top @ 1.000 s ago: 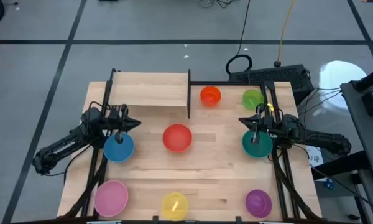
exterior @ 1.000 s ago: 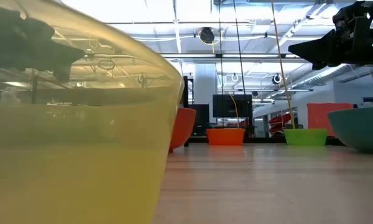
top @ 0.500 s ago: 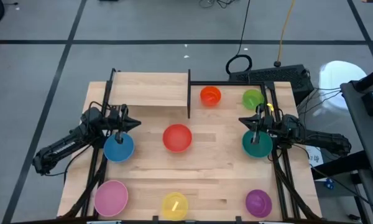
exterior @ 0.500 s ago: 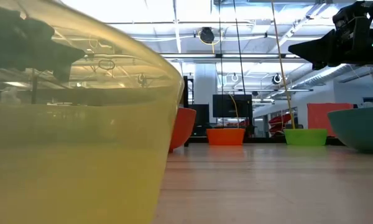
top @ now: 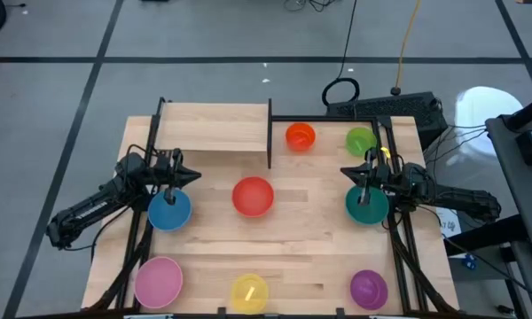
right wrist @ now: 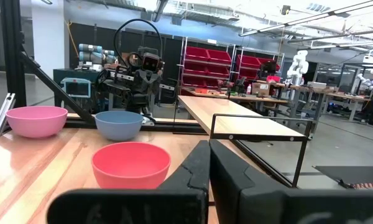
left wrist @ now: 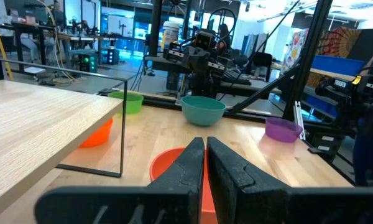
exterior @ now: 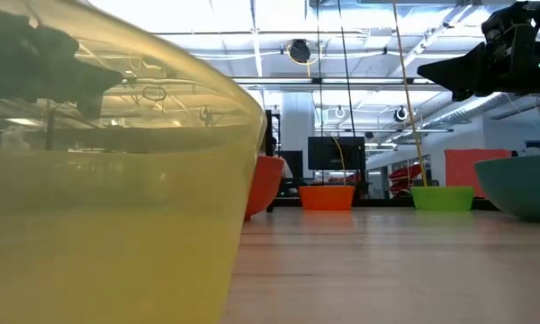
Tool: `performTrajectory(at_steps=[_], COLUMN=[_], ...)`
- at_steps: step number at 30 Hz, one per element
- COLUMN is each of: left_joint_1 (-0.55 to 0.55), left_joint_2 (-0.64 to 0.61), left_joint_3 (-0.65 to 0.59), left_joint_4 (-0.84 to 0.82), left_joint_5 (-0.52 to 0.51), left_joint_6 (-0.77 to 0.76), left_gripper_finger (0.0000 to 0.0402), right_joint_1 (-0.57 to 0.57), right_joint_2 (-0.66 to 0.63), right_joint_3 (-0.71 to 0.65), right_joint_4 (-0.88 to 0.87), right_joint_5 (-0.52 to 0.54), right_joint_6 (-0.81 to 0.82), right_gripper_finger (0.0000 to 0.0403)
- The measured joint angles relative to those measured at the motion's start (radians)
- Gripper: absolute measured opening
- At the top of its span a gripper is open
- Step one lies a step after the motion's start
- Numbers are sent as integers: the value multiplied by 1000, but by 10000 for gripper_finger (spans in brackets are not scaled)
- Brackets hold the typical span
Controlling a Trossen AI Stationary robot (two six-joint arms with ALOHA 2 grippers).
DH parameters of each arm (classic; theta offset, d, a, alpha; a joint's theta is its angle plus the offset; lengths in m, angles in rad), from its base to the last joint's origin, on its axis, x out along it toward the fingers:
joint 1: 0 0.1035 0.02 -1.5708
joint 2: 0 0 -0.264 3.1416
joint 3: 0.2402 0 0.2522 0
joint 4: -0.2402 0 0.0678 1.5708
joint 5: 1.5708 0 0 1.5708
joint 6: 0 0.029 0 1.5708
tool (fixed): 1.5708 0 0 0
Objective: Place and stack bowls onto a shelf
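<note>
Eight bowls stand upright on the tabletop: orange (top: 300, 136), green (top: 360, 139), red (top: 253, 196), blue (top: 169, 210), teal (top: 366, 205), pink (top: 158, 280), yellow (top: 249, 291) and purple (top: 369, 288). The pale wood shelf (top: 213, 128) with its thin black upright (top: 269, 133) stands at the far left and holds nothing. My left gripper (top: 195, 175) is shut and empty, above the table by the blue bowl's far side, pointing at the red bowl (left wrist: 171, 165). My right gripper (top: 346, 173) is shut and empty, by the teal bowl's far side, also pointing at the red bowl (right wrist: 131, 163).
Black frame rails run along the table's left (top: 146, 221) and right (top: 399, 239) sides. The yellow bowl (exterior: 108, 180) fills the left of the low view. Bare tabletop (top: 310, 230) lies around the red bowl in the middle.
</note>
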Motion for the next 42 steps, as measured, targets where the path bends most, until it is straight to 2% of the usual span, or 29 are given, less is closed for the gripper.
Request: performTrajectory(at_steps=[32,42], left_joint_1=[0,0], left_joint_2=[0,0], left_joint_3=[0,-1], left_joint_4=[5,90], left_joint_5=[-1,-3], left_joint_6=[17,-99], left_gripper_finger=[24,24], right_joint_1=[0,0], right_joint_2=[0,0], right_joint_3=[0,0], right_joint_4=[-3,5], right_joint_5=[0,-3], right_joint_6=[-2,0], right_gripper_finger=[0,0])
